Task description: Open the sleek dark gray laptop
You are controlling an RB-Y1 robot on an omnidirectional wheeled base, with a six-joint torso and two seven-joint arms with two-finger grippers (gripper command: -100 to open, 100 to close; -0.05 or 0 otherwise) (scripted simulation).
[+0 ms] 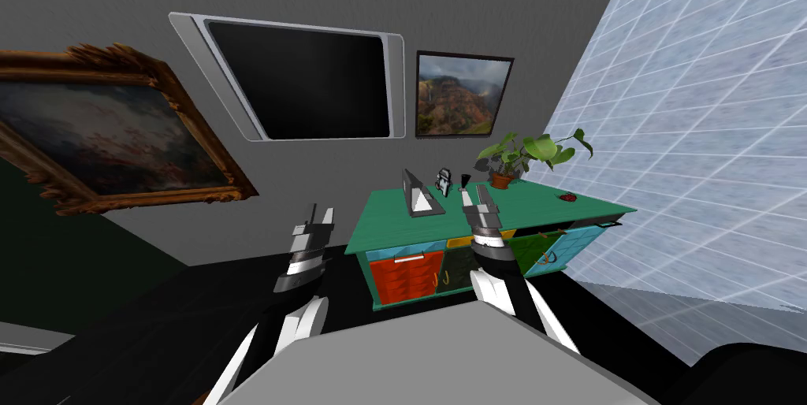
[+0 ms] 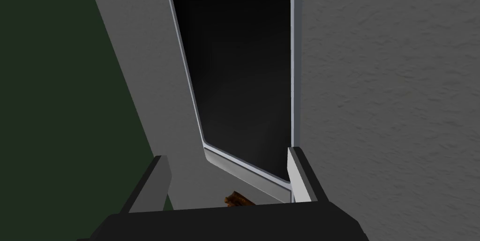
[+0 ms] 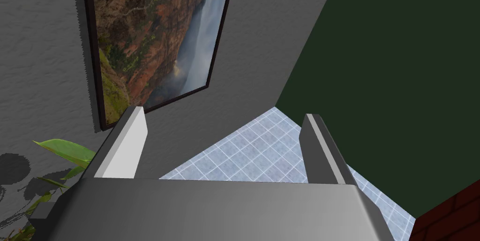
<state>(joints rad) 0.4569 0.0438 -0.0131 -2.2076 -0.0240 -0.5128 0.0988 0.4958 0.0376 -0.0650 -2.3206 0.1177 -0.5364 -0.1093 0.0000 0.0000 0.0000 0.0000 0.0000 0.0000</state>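
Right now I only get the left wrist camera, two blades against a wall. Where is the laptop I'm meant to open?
Observer: The laptop sits on a green cabinet ahead, to the robot's right of that arm.
Operator: Is the other pincer anywhere near it?
Observer: In the head view the right pincer is raised beside the laptop, on its right. It is open and not touching it.
Operator: Anything else up there I could bump?
Observer: A potted plant stands at the back of the cabinet top, beyond the right pincer.
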